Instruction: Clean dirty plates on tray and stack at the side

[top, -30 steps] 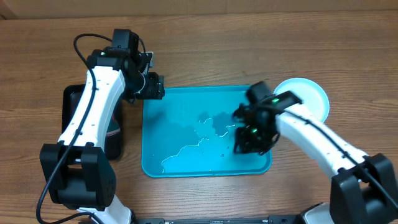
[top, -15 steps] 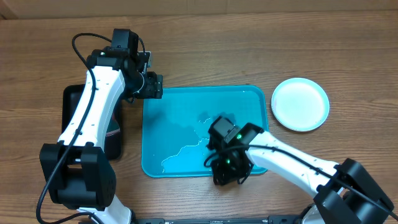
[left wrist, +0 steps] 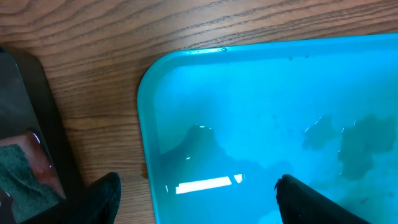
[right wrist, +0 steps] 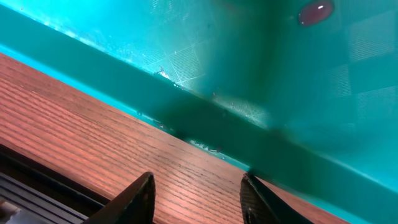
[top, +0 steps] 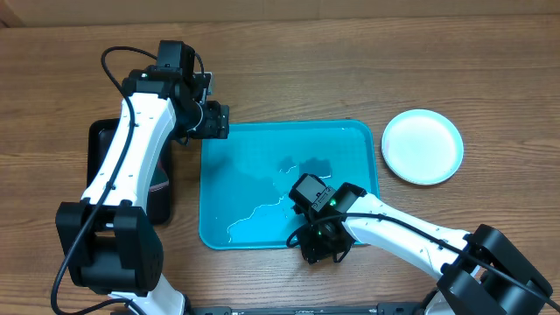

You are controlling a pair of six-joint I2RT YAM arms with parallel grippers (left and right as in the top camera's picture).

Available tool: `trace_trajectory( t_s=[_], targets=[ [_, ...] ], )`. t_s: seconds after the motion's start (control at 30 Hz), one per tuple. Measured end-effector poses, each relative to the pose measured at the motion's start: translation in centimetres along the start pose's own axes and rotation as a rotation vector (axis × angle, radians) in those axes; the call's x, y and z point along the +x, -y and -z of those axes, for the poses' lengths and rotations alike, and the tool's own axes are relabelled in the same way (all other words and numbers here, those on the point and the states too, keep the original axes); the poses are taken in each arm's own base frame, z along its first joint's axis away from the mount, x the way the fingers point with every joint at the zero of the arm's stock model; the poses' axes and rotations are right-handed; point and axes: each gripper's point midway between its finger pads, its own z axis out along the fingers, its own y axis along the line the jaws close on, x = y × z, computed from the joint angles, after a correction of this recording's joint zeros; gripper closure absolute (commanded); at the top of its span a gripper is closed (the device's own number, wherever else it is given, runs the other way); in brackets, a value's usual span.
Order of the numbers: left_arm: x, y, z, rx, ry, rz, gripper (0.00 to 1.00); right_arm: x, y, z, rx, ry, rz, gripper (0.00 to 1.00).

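- A narrow black plastic tray [top: 100,142] lies at the far left of the wooden table [top: 289,52], mostly under the white left arm. The left wrist view shows something green and cloth-like [left wrist: 17,175] inside it.
- The left gripper [top: 219,121] hangs over the far left corner of the large turquoise rectangular plastic tray [top: 249,171]. Its two dark fingers [left wrist: 107,194] stand wide apart with nothing between them.
- The turquoise tray sits mid-table, just right of the black one. No plate is on it, and its floor carries wet patches [top: 302,171] and glare.
- The right gripper [top: 320,248] points down at the tray's near rim, toward its right end. In the right wrist view, its fingers [right wrist: 138,198] are parted over bare wood just outside the rim, and they grip nothing.
- A small red speck [right wrist: 317,11] shows on the tray floor in that same view.
- A round, shallow white plate [top: 422,146] rests on the table just beyond the tray's far right corner, apart from both grippers. Its face looks clean. From above I cannot tell whether other plates lie beneath it.
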Motion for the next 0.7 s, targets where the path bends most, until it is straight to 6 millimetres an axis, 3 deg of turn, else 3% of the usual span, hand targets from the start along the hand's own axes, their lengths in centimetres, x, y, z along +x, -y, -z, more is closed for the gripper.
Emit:
trace_trajectory(
  t_s=[0.4, 0.7],
  targets=[
    [0.0, 0.0, 0.0, 0.0, -0.002, 0.001, 0.19, -0.2, -0.3, -0.1, 0.011, 0.015, -0.007, 0.54],
    [0.0, 0.0, 0.0, 0.0, -0.001, 0.0, 0.19, -1.7, 0.4, -0.2, 0.047, 0.079, -0.028, 0.54]
  ],
)
